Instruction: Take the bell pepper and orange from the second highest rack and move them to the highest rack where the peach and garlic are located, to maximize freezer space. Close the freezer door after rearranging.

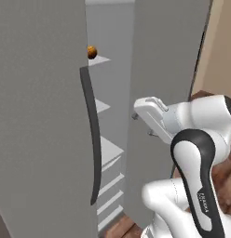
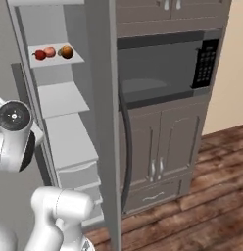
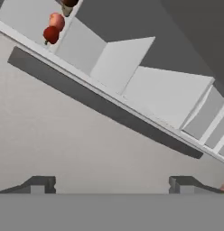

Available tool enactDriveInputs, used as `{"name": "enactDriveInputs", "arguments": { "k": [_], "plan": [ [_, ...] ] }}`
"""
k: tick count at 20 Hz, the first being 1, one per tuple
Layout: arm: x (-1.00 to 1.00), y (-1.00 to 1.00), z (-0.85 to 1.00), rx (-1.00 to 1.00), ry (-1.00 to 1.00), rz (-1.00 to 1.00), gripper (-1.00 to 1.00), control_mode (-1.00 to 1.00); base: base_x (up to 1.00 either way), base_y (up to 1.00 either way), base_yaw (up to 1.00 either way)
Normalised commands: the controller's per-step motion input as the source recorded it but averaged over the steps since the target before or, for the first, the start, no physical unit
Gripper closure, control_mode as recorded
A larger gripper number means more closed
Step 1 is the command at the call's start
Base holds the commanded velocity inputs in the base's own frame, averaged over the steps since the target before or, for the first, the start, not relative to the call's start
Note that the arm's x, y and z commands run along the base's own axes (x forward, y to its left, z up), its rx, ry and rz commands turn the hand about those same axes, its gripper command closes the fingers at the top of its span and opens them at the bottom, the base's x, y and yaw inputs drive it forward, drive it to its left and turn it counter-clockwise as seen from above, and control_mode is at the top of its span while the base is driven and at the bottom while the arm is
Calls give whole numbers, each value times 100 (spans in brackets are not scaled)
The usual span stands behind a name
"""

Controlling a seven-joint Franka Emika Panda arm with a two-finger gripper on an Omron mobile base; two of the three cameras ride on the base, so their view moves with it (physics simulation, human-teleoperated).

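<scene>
The freezer (image 2: 64,100) stands open, its pale shelves showing. On the topmost shelf in view lie a red bell pepper (image 2: 40,54) (image 3: 51,34), a pinkish peach (image 2: 50,51) (image 3: 56,21) and an orange (image 2: 67,51) (image 1: 91,52) in a row. The garlic is between the peach and the orange. The freezer door (image 2: 101,122) (image 1: 159,88) is swung out towards me, its curved black handle (image 2: 124,147) on its edge. My gripper (image 1: 142,124) (image 3: 112,185) is open and holds nothing. It hangs in front of the opening, well below that shelf.
To the left of the opening stands a second grey door (image 1: 38,116) with a long black handle (image 1: 91,135) (image 3: 100,106), close in front of the hand. Right of the freezer are a dark built-in oven (image 2: 162,68) and lower cabinets (image 2: 157,157) above the wooden floor (image 2: 211,196).
</scene>
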Motion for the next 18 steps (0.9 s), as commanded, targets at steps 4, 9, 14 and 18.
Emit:
{"name": "enactDriveInputs", "arguments": {
  "k": [4, 9, 14, 18],
  "plan": [
    [0, 0, 0, 0, 0, 0, -100, 100, -82, -79, -33],
    [0, 0, 0, 0, 0, 0, -100, 100, -40, -91, -11],
    [0, 0, 0, 0, 0, 0, -100, 100, -4, -82, 0],
    [0, 0, 0, 0, 0, 0, -100, 100, 15, -75, 1]
  ]
}}
